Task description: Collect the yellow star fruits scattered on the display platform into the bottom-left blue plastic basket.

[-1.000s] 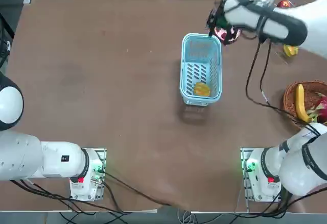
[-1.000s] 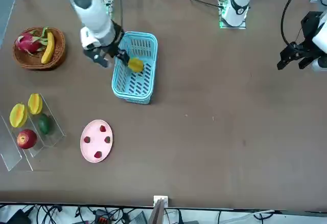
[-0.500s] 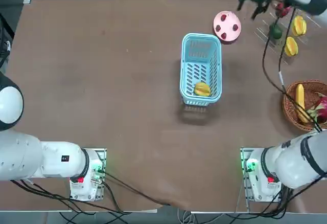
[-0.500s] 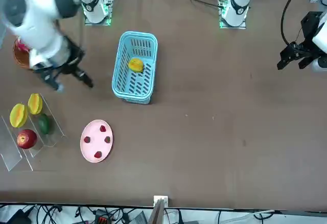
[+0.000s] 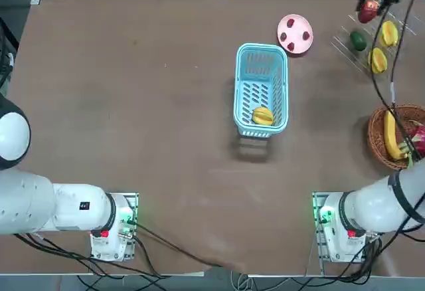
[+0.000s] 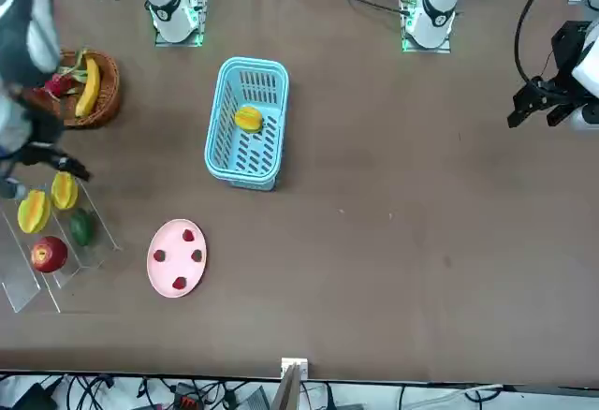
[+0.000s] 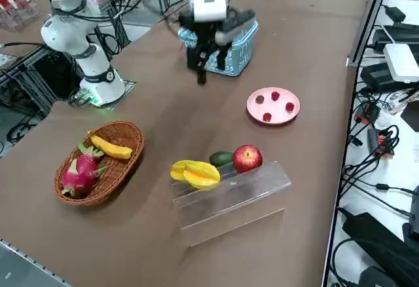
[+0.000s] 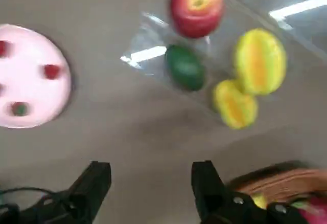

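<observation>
Overhead, two ridged yellow star fruits (image 5: pixel 389 34) sit on the clear tiered rack (image 7: pixel 252 192), two o'clock from the light-blue plastic basket (image 5: pixel 286 92); likely light, firm, bruisable: pinch mid-body. The end effector (image 8: pixel 151 165) gapes, empty.

Red apple (image 7: pixel 247 158) beside green fruit (image 7: pixel 221 158).

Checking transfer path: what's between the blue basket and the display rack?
Pink plate with red berries, between blue basket and rack, front view.
</observation>
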Robot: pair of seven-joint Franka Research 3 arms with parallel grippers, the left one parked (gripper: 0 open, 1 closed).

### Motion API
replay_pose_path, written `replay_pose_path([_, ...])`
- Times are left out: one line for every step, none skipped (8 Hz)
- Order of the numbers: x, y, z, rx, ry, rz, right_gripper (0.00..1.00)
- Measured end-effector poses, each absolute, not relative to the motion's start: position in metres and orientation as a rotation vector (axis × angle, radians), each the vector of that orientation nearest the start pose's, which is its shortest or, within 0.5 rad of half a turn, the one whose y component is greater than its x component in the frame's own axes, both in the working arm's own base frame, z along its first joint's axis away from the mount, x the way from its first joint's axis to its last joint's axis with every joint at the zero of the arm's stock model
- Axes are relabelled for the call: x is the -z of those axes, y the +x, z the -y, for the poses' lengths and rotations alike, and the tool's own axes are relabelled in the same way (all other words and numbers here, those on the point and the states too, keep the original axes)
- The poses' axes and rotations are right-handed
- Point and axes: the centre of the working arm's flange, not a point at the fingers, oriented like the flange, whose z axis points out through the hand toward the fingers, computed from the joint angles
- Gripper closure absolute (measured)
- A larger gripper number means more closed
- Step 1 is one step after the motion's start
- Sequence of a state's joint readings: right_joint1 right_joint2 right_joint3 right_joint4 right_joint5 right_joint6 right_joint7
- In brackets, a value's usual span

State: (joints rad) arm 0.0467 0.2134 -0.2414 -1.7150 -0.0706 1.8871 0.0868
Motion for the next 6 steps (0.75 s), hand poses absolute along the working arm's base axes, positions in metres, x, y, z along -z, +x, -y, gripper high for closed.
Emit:
replay_pose_path([-0.447,0.610,0.151,-0.101,-3.250,-0.337,0.14])
replay_pose_path([-0.436,0.614,0.183,-0.086,-3.246,-0.265,0.19])
replay_pose_path([-0.427,0.617,0.209,-0.046,-3.226,-0.213,0.19])
replay_pose_path([-0.418,0.616,0.231,-0.023,-3.208,-0.172,0.17])
replay_pose_path([-0.408,0.616,0.244,-0.017,-3.189,-0.131,0.16])
replay_pose_path([-0.400,0.619,0.248,0.008,-3.176,-0.105,0.06])
